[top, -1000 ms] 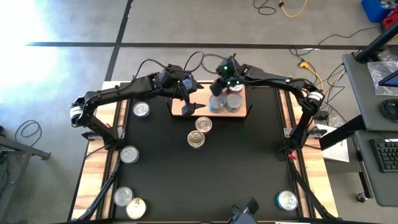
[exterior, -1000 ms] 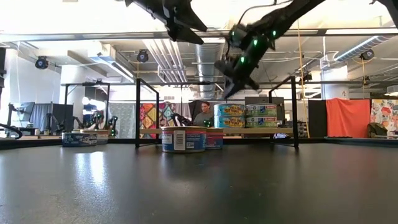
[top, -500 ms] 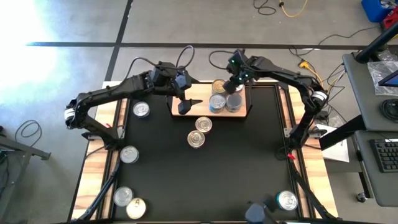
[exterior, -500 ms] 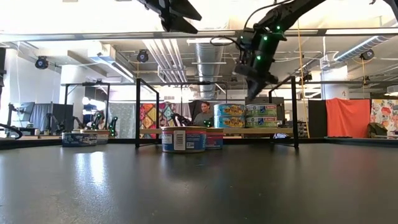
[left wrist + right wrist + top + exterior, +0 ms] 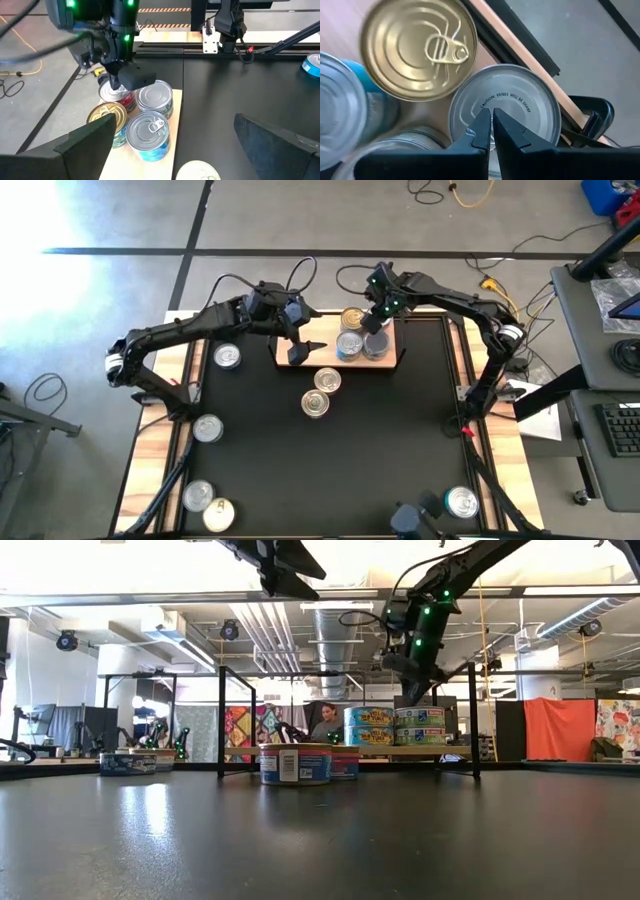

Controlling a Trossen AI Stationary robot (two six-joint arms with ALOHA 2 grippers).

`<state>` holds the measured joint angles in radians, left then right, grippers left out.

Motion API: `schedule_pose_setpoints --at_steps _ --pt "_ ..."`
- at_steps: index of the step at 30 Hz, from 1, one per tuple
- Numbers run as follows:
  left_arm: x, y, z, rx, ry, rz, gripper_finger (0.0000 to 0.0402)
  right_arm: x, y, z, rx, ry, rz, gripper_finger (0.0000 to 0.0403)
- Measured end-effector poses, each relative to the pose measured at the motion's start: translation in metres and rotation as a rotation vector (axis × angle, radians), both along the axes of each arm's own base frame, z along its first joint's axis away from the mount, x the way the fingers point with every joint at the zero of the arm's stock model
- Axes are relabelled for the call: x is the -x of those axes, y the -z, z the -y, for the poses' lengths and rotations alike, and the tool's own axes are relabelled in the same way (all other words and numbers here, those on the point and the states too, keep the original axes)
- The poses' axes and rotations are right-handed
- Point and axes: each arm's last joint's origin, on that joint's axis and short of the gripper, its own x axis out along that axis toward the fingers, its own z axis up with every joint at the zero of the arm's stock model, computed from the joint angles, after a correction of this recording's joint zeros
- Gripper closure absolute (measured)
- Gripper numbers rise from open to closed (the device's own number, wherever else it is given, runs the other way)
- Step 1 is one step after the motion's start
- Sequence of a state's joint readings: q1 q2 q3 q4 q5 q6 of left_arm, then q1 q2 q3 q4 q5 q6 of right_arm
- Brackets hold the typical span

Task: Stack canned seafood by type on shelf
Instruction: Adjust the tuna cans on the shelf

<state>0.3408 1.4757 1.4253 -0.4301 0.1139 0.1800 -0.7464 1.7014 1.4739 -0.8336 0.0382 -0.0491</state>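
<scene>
Worktop (image 5: pixel 400 430), black, seen from above, listed near edge to far edge; clock directions taken from the worktop's centre.

1. Tin, silver lid (image 5: pixel 462 502): near corner at 4 o'clock, alone.
2. Two tins, touching, near corner at 8 o'clock: silver lid (image 5: pixel 198 496) and gold lid (image 5: pixel 219 514).
3. Tin, silver lid (image 5: pixel 207 428): at 9 o'clock by the worktop's side edge.
4. Two tins at centre, touching: gold lid, and another (image 5: pixel 327 380) just beyond it at 12 o'clock.
5. Tin, silver lid (image 5: pixel 228 357): at 10 o'clock, near the left arm.
6. Shelf (image 5: pixel 283 357): light wood board with black wire ends, at 12 o'clock by the far edge. It carries a cluster of four tins on its 3 o'clock half: gold lid (image 5: pixel 107 113), blue-labelled silver lid (image 5: pixel 148 129), silver lid (image 5: pixel 155 96), and one with a red label (image 5: pixel 111 94) farthest back.
7. Left claw (image 5: pixel 304 346): fingers spread wide, holding nothing, hanging over the bare 9 o'clock half of the shelf.
8. Right claw (image 5: pixel 491 131): fingers pressed together, holding nothing, tips above a plain silver tin lid (image 5: pixel 505 108) in the shelf cluster; contact with it cannot be told.
</scene>
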Motion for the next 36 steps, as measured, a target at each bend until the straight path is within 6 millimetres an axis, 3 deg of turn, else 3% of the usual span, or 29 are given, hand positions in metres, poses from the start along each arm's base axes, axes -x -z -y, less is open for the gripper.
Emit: schedule_pose_setpoints --at_steps 6,14,19,28,36 --pt "0.001 0.012 0.0 0.019 -0.002 -0.044 0.0013 -0.007 0.009 -0.002 0.012 -0.047 -0.052 0.039" --pt "0.007 0.062 0.001 0.051 -0.045 -0.207 0.0013 -0.007 0.01 -0.004 0.0 -0.053 -0.061 0.039" --pt "0.01 0.083 -0.001 0.007 -0.125 -0.249 0.0013 -0.008 0.008 -0.008 -0.008 -0.065 -0.063 0.039" --pt "0.011 0.098 -0.002 -0.01 -0.163 -0.231 0.0013 -0.01 -0.04 -0.033 0.082 -0.099 -0.018 0.039" --pt "0.006 0.078 0.0 -0.004 -0.169 -0.177 0.0013 -0.006 -0.078 -0.091 0.14 -0.119 0.031 0.039"
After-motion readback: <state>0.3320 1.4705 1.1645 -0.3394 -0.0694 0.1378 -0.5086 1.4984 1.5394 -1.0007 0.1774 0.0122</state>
